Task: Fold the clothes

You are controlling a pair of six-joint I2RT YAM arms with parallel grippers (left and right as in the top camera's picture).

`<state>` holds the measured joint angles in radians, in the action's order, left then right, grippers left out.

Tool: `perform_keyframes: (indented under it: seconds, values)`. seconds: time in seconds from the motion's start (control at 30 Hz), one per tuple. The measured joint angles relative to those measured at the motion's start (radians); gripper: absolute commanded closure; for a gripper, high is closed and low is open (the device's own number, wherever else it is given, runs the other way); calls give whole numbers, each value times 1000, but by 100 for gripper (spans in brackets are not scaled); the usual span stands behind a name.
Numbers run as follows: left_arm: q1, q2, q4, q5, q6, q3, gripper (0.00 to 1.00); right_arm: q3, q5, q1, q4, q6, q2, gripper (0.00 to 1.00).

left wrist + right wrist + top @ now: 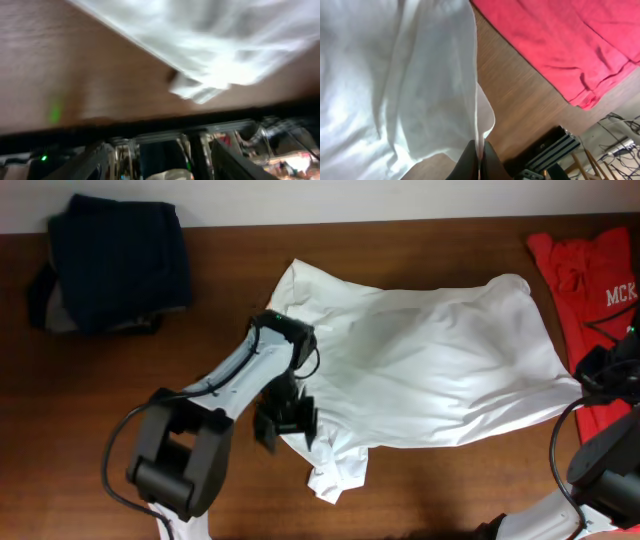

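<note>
Brown table [100, 400]: right hand [479, 159] pinches white T-shirt [430, 360]; left hand [286, 420] at its edge.

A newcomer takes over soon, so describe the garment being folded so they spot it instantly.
On the brown wooden table, look at the middle, between the dark navy pile at the left and the red T-shirt at the right. The white T-shirt lies spread and rumpled there, the only white cloth.
</note>
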<state>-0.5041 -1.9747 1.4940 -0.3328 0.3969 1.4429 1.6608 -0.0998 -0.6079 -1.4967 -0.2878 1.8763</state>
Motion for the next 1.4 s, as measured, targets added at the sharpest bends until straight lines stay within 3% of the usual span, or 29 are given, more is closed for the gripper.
perform_keyframes:
  seconds: [0.13, 0.2, 0.27, 0.3, 0.33, 0.37, 0.4, 0.57, 0.67, 0.83, 0.93, 1.17, 1.4]
  values:
    - [19, 1, -240, 72, 111, -203, 34, 0, 11, 1, 0, 0, 0, 96]
    - [19, 2, -383, 91, 158, -235, 34, 0, 13, 1, 3, 0, 0, 96]
    - [19, 3, -433, 127, 210, -239, 34, 0, 14, 1, 4, 0, 0, 96]
    - [18, 8, -448, 136, 224, -239, 40, 0, 14, 1, 4, 0, 0, 96]
    - [18, 11, -459, 144, 231, -239, 55, 0, 14, 1, 4, 0, 0, 96]
    - [18, 13, -464, 147, 237, -240, 83, 0, 14, 1, 4, -1, 0, 96]
    - [18, 18, -476, 155, 239, -242, 99, 0, 14, 1, 4, 0, 0, 96]
    - [24, 21, -454, 151, 237, -235, 100, 0, 14, 1, -4, 0, 0, 96]
    - [149, 35, -346, 178, 224, -219, 100, 0, 15, 1, -18, 0, 0, 96]
    - [322, 267, -335, 182, 156, -210, 100, 0, 25, 1, -38, 0, 0, 96]
    - [360, 325, -349, 184, 140, -209, 99, 0, 47, 1, -35, 0, 0, 96]
    - [336, 327, -772, 203, 119, -209, 99, 0, 68, 83, 118, -1, 0, 96]
    - [325, 245, -1053, 253, 119, -208, 99, 0, 63, 87, 238, 0, 0, 96]
